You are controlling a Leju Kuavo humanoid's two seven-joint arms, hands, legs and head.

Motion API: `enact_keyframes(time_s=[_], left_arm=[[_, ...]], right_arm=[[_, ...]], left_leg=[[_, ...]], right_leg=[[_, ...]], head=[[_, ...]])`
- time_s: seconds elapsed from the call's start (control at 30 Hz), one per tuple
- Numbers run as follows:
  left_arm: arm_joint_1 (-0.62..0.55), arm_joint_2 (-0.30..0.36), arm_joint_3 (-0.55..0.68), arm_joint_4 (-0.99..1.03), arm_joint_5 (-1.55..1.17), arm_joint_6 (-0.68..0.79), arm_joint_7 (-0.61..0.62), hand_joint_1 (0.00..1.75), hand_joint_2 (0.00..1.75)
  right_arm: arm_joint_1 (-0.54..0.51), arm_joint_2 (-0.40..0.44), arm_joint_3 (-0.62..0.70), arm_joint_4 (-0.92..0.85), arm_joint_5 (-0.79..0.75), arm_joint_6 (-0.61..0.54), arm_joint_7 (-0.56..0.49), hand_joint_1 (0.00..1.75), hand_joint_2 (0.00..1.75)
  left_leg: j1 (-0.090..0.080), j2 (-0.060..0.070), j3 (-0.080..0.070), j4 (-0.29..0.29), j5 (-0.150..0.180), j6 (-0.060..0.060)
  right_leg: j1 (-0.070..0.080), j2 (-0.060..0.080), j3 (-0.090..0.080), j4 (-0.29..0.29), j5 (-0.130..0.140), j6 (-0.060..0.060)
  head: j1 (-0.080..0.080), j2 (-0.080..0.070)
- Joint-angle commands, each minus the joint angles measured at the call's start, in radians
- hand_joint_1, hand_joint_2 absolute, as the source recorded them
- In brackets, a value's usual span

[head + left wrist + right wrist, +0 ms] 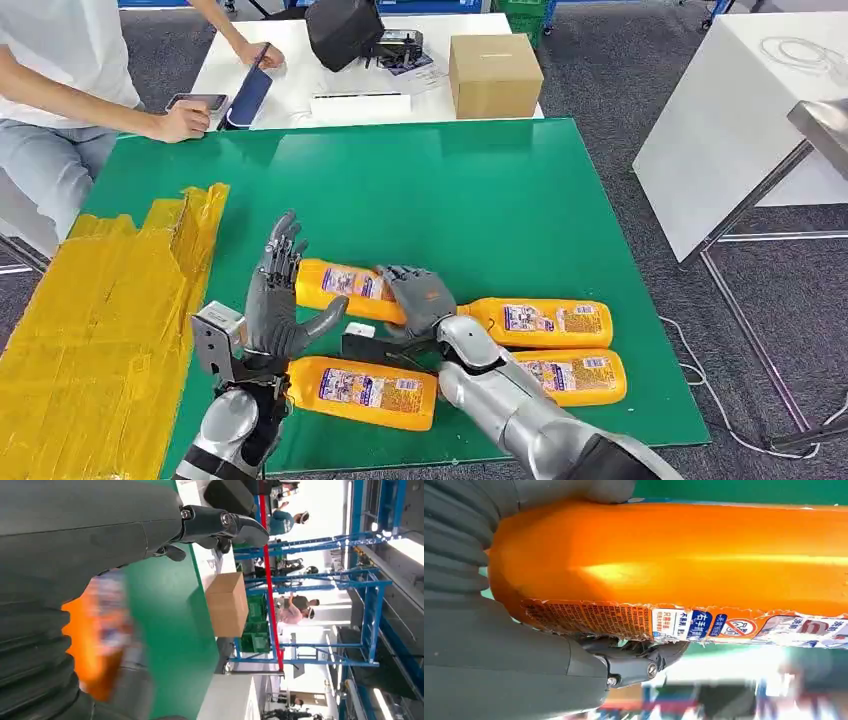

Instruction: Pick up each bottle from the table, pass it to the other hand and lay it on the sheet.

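Gripping an orange bottle (340,283) in the right hand (420,297), left hand (280,300) spread alongside, above green table (480,190).

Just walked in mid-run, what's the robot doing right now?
Handover in progress. The right hand grips an orange bottle above the green table and holds it out toward the left hand, which is open beside the bottle's end and has not closed on it yet. Three more bottles lie on the table near the robot. The yellow sheet on the left has no bottle on it. A person sits at the far left corner.
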Motion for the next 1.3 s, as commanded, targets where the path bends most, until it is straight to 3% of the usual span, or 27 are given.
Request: enact_keyframes(time_s=[0.03,0.2,0.23,0.33,0.37,0.4,0.43,0.5,0.53,0.57,0.7,0.73,0.8,0.97,1.07,1.3], left_arm=[[0.007,0.022,-0.005,-0.005,-0.015,0.02,-0.002,0.0,1.75],[0.003,0.024,-0.025,0.005,-0.014,0.035,-0.008,0.0,1.75],[0.001,0.028,-0.032,0.005,-0.011,0.037,-0.008,0.0,1.75],[-0.001,0.034,-0.04,0.003,0.004,0.037,-0.007,0.0,1.75],[-0.006,0.041,-0.046,0.001,0.044,0.008,0.009,0.0,1.75],[-0.007,0.042,-0.046,0.001,0.045,0.008,0.01,0.0,1.75],[-0.019,0.055,-0.059,0.008,0.072,-0.031,0.04,0.0,1.75],[-0.045,0.071,-0.078,0.029,0.086,-0.061,0.069,0.0,1.75],[-0.056,0.072,-0.083,0.042,0.088,-0.071,0.075,0.0,1.75],[-0.075,0.079,-0.099,0.054,0.102,-0.107,0.095,0.0,1.75],[-0.079,0.078,-0.099,0.055,0.103,-0.107,0.096,0.0,1.75],[-0.084,0.078,-0.104,0.06,0.106,-0.115,0.102,0.0,1.75],[-0.097,0.084,-0.117,0.063,0.118,-0.144,0.118,0.0,1.75],[-0.117,0.08,-0.127,0.066,0.129,-0.163,0.131,0.0,1.75],[-0.128,0.075,-0.134,0.074,0.131,-0.17,0.14,0.0,1.75],[-0.126,0.069,-0.134,0.088,0.136,-0.172,0.149,0.0,1.75]], right_arm=[[0.099,-0.021,-0.257,-0.229,-0.157,-0.158,-0.121,1.75,1.75],[0.174,-0.009,-0.386,-0.362,-0.401,-0.2,-0.296,1.75,1.75],[0.203,-0.004,-0.407,-0.414,-0.489,-0.147,-0.354,1.75,1.75],[0.235,-0.007,-0.407,-0.465,-0.554,-0.085,-0.362,1.75,1.75],[0.255,-0.015,-0.39,-0.498,-0.66,0.076,-0.369,1.75,1.75],[0.258,-0.015,-0.389,-0.497,-0.66,0.077,-0.369,1.75,1.75],[0.263,-0.03,-0.351,-0.507,-0.699,0.19,-0.378,1.75,1.75],[0.274,-0.045,-0.311,-0.51,-0.721,0.282,-0.394,1.71,1.75],[0.277,-0.049,-0.295,-0.512,-0.721,0.304,-0.409,1.5,1.75],[0.279,-0.056,-0.27,-0.51,-0.727,0.354,-0.423,1.61,1.75],[0.281,-0.053,-0.268,-0.509,-0.727,0.354,-0.422,1.61,1.75],[0.278,-0.055,-0.26,-0.507,-0.721,0.359,-0.426,1.71,1.75],[0.274,-0.059,-0.235,-0.502,-0.705,0.376,-0.433,1.75,1.75],[0.268,-0.062,-0.184,-0.489,-0.653,0.378,-0.434,1.75,1.75],[0.268,-0.066,-0.134,-0.493,-0.559,0.319,-0.437,1.75,1.75],[0.27,-0.062,-0.1,-0.499,-0.493,0.267,-0.423,1.75,1.75]], left_leg=[[0.001,-0.001,0.002,0.0,-0.001,0.0],[0.0,-0.001,-0.001,0.0,0.0,0.0],[0.001,-0.001,0.0,0.0,-0.001,0.0],[0.001,-0.002,0.0,0.0,-0.001,0.0],[0.0,-0.001,0.0,0.0,0.0,0.0],[0.0,-0.001,0.001,0.0,-0.001,0.0],[0.0,-0.001,0.0,0.0,-0.001,0.0],[0.0,-0.002,0.001,0.0,0.0,0.0],[0.001,-0.002,0.001,0.0,-0.001,-0.001],[0.001,-0.002,0.001,0.0,0.0,0.0],[0.002,-0.002,0.002,0.0,-0.001,0.0],[0.0,0.0,0.001,0.0,0.0,0.0],[0.001,0.0,0.001,0.0,0.0,0.0],[0.001,0.0,0.001,0.0,-0.001,0.0],[0.001,0.0,0.001,0.0,-0.001,0.0],[0.001,0.001,0.001,0.0,-0.001,0.0]], right_leg=[[0.001,-0.003,0.003,-0.001,-0.001,-0.002],[0.0,-0.002,0.0,0.0,0.0,-0.001],[0.001,-0.003,0.002,-0.001,-0.001,-0.002],[0.001,-0.003,0.002,-0.001,-0.001,-0.001],[0.0,-0.002,0.001,0.0,-0.001,-0.001],[0.001,-0.002,0.002,-0.001,-0.001,-0.001],[0.0,-0.002,0.001,-0.001,-0.001,-0.001],[0.001,-0.003,0.002,-0.001,-0.001,-0.001],[0.001,-0.004,0.003,-0.001,-0.001,-0.002],[0.001,-0.003,0.002,-0.001,-0.001,-0.002],[0.002,-0.004,0.004,-0.002,-0.001,-0.002],[0.001,-0.001,0.001,-0.001,0.0,-0.001],[0.001,-0.002,0.001,-0.001,0.0,-0.001],[0.001,-0.002,0.002,-0.001,-0.001,-0.001],[0.001,-0.001,0.002,-0.001,-0.001,-0.002],[0.002,-0.001,0.001,-0.001,-0.001,-0.002]], head=[[0.0,0.0],[0.0,0.0],[0.0,0.0],[0.0,0.0],[0.0,0.0],[0.0,0.0],[0.0,0.0],[0.0,0.0],[0.0,0.0],[0.0,0.0],[0.0,0.0],[0.0,0.0],[0.0,0.0],[0.0,0.0],[0.0,0.0],[0.0,0.0]])
